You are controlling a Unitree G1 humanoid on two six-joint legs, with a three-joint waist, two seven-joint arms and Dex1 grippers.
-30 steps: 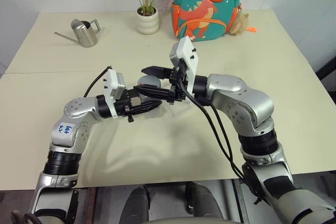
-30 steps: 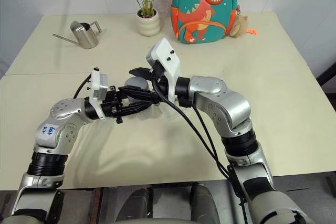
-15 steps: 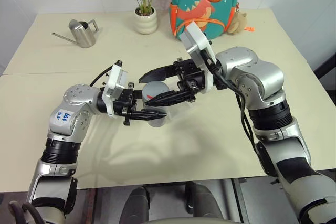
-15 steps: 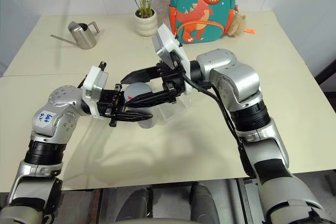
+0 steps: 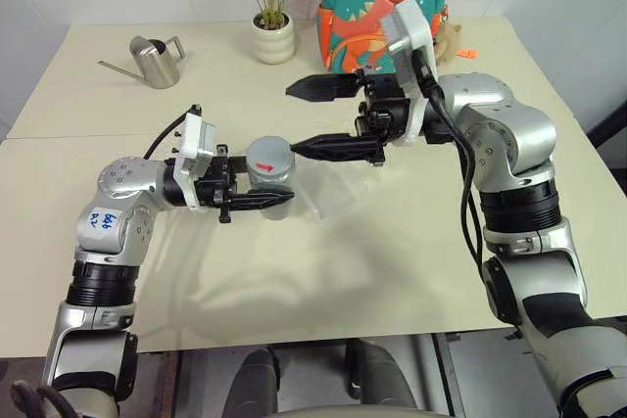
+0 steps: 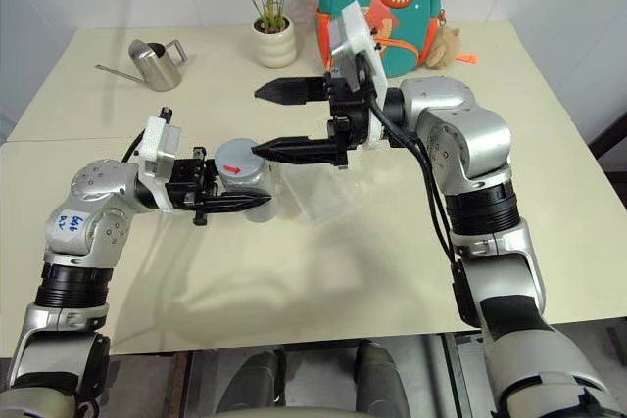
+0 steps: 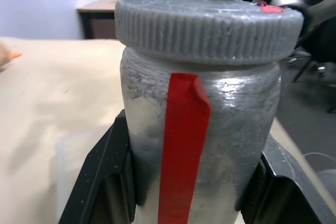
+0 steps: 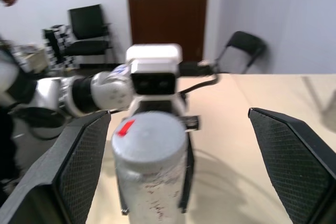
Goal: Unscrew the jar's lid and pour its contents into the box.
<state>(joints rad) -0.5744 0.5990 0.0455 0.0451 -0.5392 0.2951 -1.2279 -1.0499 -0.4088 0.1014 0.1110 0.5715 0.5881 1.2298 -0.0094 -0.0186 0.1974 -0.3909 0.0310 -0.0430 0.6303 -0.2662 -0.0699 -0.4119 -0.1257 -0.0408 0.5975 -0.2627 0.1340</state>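
The jar (image 5: 269, 175) is held upright just above the table (image 5: 411, 242), gripped around its body by the left gripper (image 5: 263, 200), whose two black fingers (image 7: 102, 182) press on either side of the red streak (image 7: 181, 145). The lid (image 5: 269, 156) is on, its small red mark facing up. Just to the right of the jar lies the box (image 5: 328, 198), a faint clear outline on the table.

What has changed in the last second is the right gripper (image 5: 318, 119). A second ago it was closed in tight against the jar; now it has drawn back up and away from the jar, toward the backpack (image 5: 377, 2), and its jaws have sprung wide apart, empty. One finger (image 5: 338, 149) reaches toward the lid's edge, the other sits well above it. I judge this as a release between turns (a re-grip, most likely), since the lid looks seated and no gap shows under its rim; the unscrewing appears unfinished and pouring has not begun.

Hard to make out: the contents, as the jar's wall looks silvery and clouded and no pellets can be picked out through it. The box's far rim is barely readable against the table. Whether the lid has loosened at all cannot be told. Well behind the jar stand a watering can (image 5: 155, 59) and a potted plant (image 5: 273, 7).
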